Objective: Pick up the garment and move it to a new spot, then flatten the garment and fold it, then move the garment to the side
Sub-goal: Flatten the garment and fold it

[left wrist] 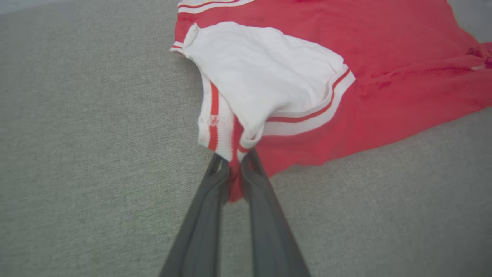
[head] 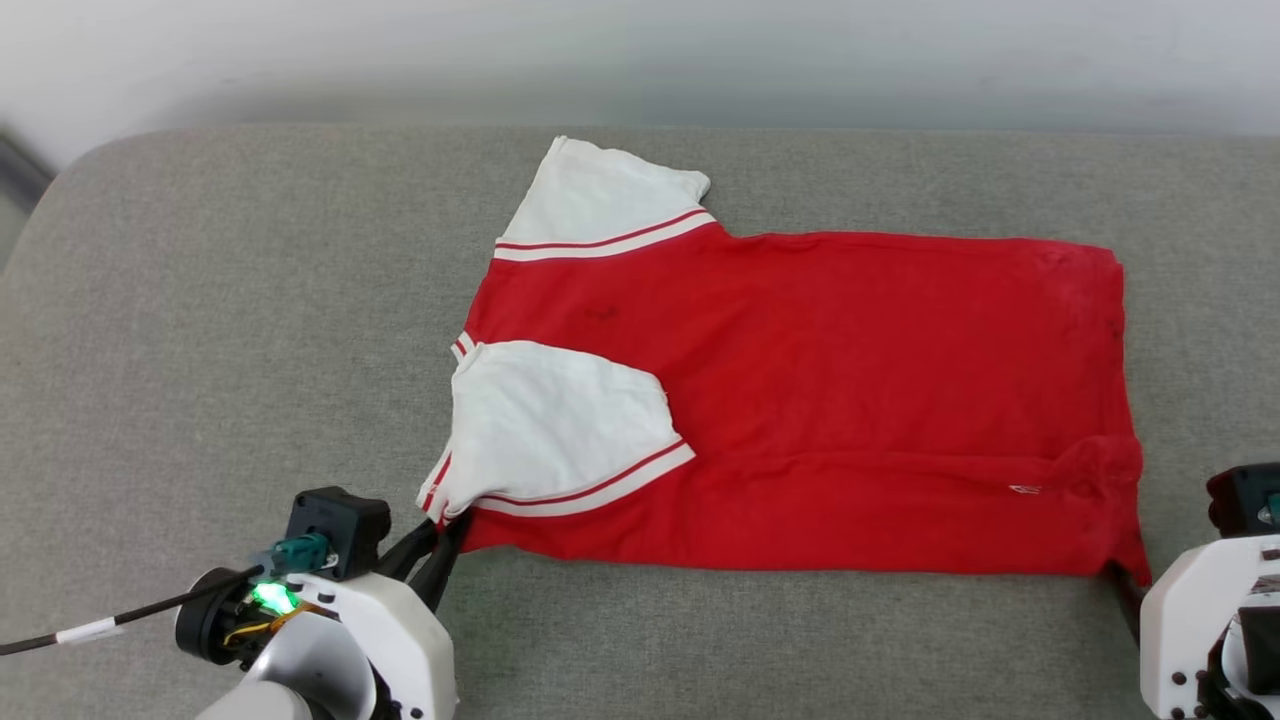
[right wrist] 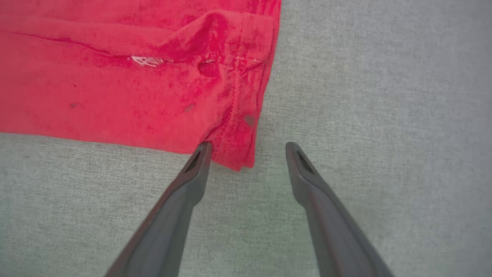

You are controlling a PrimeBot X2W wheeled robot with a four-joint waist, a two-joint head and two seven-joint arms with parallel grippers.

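Red shirt (head: pixel 850 400) stretched long, left to right, across the grey cushion (head: pixel 250 350), its long side running parallel to the cushion's near edge. The left claw (left wrist: pixel 234 161) is clamped on the near-left corner, right where the white sleeve (left wrist: pixel 265 73) folds over the body. The right claw (right wrist: pixel 248 148) stands wide open, and the near-right hem corner pokes in between its fingers, brushing one of them. That corner looks ready for pinching next, so both near corners can lift together.
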